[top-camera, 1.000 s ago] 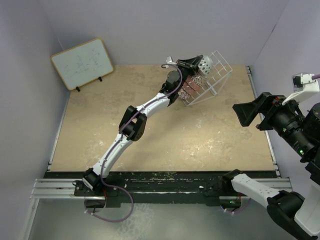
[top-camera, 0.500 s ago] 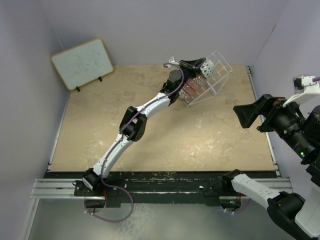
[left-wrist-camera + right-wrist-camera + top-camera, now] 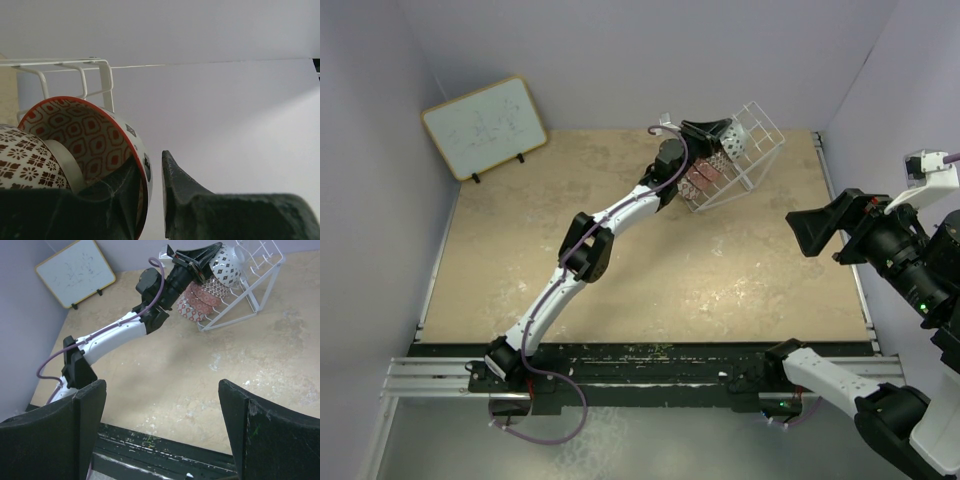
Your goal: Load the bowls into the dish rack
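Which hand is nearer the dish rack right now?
Left. The left hand is at the dish rack, fingers straddling the rim of a bowl in it. The right hand hangs open by the table's right edge, well apart.

Robotics lab cell, plain lilac walls (image 3: 620, 60), beige tabletop (image 3: 720, 270), propped whiteboard (image 3: 485, 127), arms (image 3: 585, 245) bolted to metal rail (image 3: 425, 377)
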Robot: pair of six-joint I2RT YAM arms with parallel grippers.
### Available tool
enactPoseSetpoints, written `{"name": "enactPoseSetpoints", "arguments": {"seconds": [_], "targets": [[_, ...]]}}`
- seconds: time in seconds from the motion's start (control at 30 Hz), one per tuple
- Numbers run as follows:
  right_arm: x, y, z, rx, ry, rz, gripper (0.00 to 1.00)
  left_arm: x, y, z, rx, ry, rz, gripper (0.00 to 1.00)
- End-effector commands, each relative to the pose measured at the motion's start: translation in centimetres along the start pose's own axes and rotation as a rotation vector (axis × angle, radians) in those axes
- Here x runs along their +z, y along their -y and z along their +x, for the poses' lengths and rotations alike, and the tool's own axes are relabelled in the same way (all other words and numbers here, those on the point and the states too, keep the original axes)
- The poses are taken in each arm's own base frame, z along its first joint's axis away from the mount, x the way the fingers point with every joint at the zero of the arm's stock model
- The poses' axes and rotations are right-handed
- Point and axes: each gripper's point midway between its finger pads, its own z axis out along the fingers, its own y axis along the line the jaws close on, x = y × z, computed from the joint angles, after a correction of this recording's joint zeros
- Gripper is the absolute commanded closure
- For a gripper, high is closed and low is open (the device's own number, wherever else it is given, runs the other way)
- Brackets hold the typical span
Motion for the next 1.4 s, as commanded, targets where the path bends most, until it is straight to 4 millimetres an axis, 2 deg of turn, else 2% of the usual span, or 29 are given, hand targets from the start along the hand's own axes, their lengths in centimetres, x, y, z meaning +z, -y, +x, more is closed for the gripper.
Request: {"name": "enactPoseSetpoints", "arguments": {"seconds": [0.0, 0.2, 0.63, 1.03, 1.37], "targets": [[0.4, 0.1, -0.6, -0.005, 0.019, 0.013, 0.05, 0.3, 7.3, 0.1, 0.017, -0.009, 0.131, 0.72], [0.4, 0.1, -0.6, -0.009, 0.017, 0.014, 0.05, 0.4, 7.3, -0.3, 0.033, -0.014, 0.099, 0.63], [0.5, 0.2, -0.4, -0.012, 0.012, 0.016, 0.04, -0.2, 6.5, -0.9, 0.09, -0.038, -0.041, 0.59], [0.6, 0.1, -0.3, -0.011, 0.009, 0.013, 0.04, -0.7, 6.2, -1.7, 0.108, -0.051, -0.082, 0.55], [0.7, 0.1, -0.2, -0.005, 0.005, 0.011, 0.04, -1.7, 5.7, -2.8, 0.11, -0.063, -0.143, 0.42]]}}
